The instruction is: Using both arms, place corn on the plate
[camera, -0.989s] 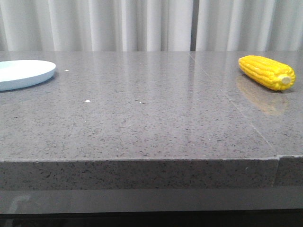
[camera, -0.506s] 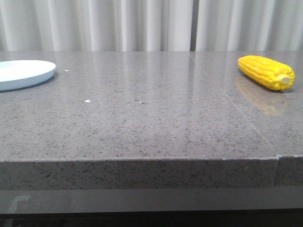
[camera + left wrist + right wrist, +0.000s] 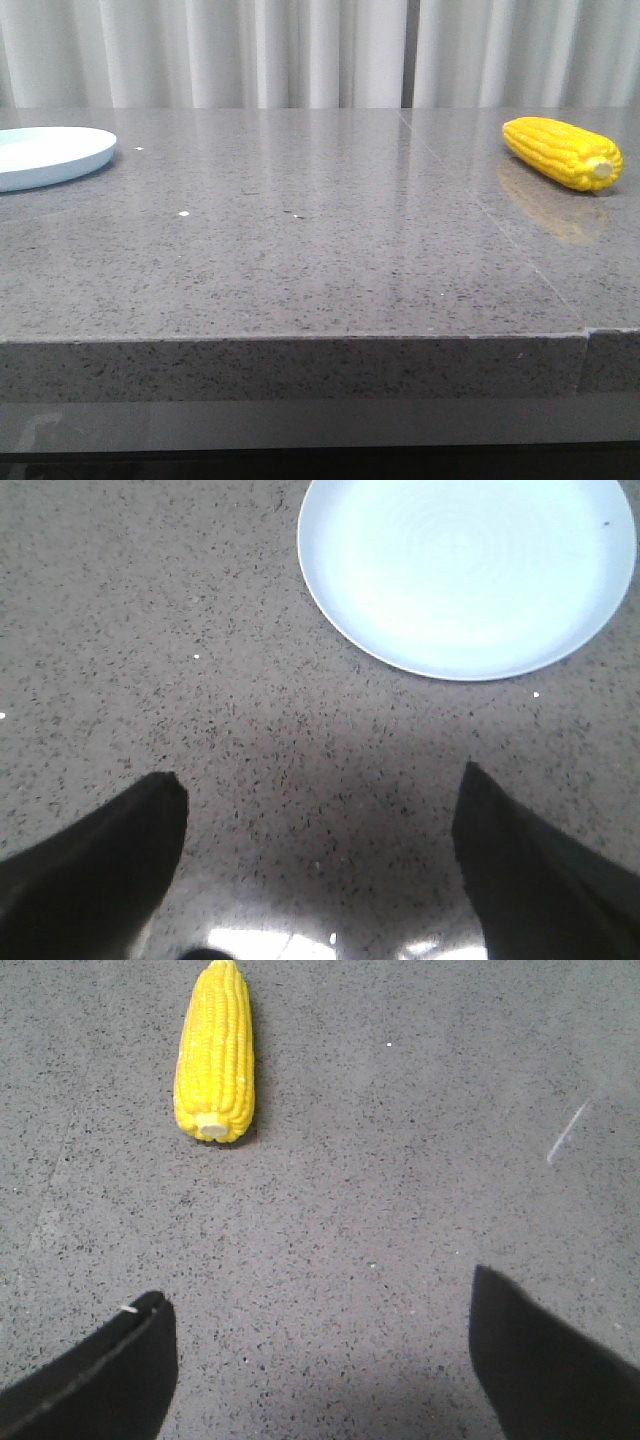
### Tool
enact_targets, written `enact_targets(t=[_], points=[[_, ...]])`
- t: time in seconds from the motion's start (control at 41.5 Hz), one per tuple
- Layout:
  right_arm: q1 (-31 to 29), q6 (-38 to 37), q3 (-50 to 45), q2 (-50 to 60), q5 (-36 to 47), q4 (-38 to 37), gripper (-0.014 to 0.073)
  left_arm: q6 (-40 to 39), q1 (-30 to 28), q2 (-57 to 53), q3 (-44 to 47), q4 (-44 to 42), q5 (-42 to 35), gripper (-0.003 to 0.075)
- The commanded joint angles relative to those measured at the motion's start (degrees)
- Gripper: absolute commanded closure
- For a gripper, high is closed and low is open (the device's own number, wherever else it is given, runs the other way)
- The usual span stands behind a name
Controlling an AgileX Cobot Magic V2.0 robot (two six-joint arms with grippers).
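Observation:
The yellow corn (image 3: 563,152) lies on its side at the far right of the grey stone table, its pale stub end toward the front right. It also shows in the right wrist view (image 3: 215,1052), some way ahead of my right gripper (image 3: 320,1295), which is open and empty over bare table. The pale blue-white plate (image 3: 45,155) sits at the far left, partly cut off by the frame edge. In the left wrist view the plate (image 3: 470,570) lies empty ahead of my left gripper (image 3: 320,785), which is open and empty. Neither gripper shows in the front view.
The table's front edge (image 3: 300,340) runs across the lower front view, with a seam (image 3: 587,335) near the right. White curtains (image 3: 300,50) hang behind the table. A few small white specks (image 3: 184,213) lie on the surface.

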State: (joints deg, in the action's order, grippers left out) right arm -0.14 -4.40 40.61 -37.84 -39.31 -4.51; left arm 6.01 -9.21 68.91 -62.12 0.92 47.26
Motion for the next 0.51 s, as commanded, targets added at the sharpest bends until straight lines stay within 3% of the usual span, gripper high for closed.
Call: enact_targets(t=[0.0, 0.145, 0.482], points=[[-0.36, 0.48, 1.59, -0.27, 3.53, -0.43, -0.0028, 6.99, -3.61, 4.46, -4.91, 11.13, -2.93, 0.0185], [-0.36, 0.48, 1.59, -0.27, 3.53, -0.43, -0.0028, 11.77, -6.48, 12.10, -8.87, 20.83, -3.62, 0.0185], [-0.36, 0.48, 1.59, -0.27, 3.53, -0.43, -0.0028, 11.76, -6.06, 25.87, -17.40, 23.35, -4.47, 0.0185]])
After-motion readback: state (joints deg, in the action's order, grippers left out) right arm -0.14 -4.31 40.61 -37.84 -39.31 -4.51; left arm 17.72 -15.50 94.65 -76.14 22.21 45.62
